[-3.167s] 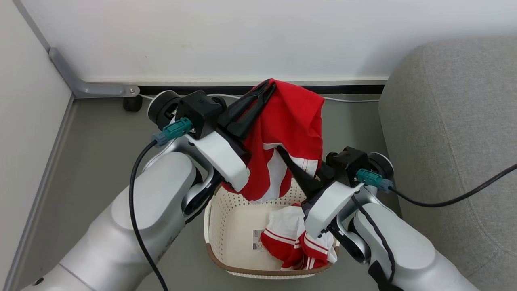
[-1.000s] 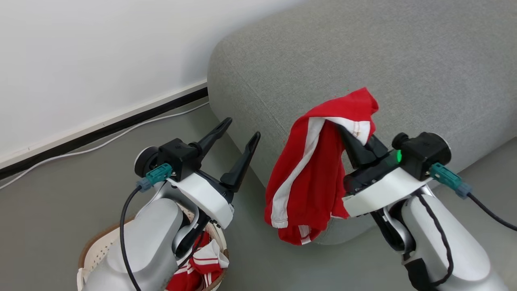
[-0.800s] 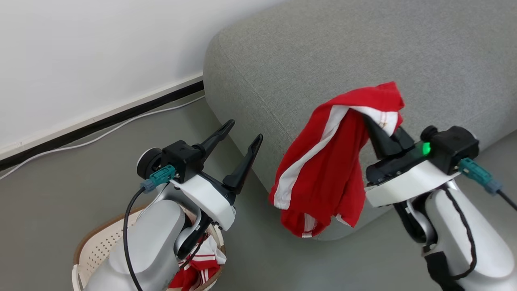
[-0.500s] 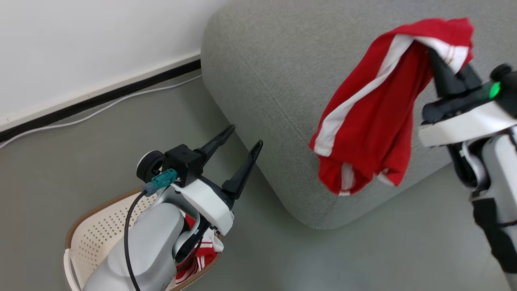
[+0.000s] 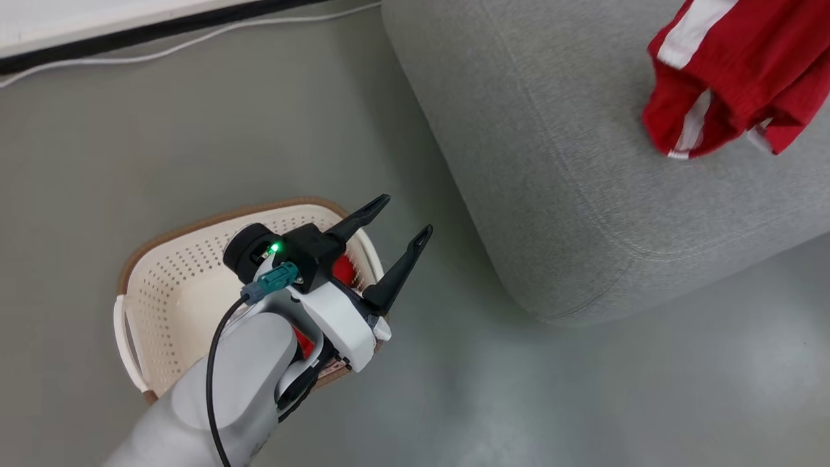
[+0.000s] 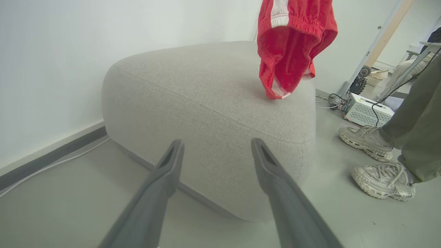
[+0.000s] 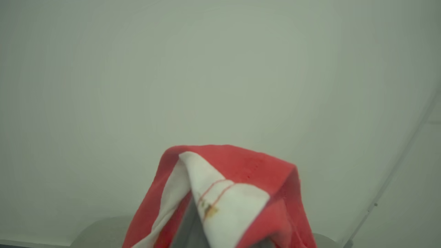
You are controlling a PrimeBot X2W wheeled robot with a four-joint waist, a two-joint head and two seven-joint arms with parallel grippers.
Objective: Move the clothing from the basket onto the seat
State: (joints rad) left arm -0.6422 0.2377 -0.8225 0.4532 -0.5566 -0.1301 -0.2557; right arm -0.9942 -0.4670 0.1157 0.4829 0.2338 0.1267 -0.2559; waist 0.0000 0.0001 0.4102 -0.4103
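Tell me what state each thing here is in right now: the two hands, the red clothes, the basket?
Left hand, open and empty, above the basket.
Right hand, shut on the red garment.
Red garment, hanging over the seat, not yet let go.
Basket, upright on the floor, with some red clothing inside.

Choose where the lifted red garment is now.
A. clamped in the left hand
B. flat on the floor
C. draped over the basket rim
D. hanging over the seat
D: the garment hangs in the air over the seat, while the left hand is open and empty by the basket.
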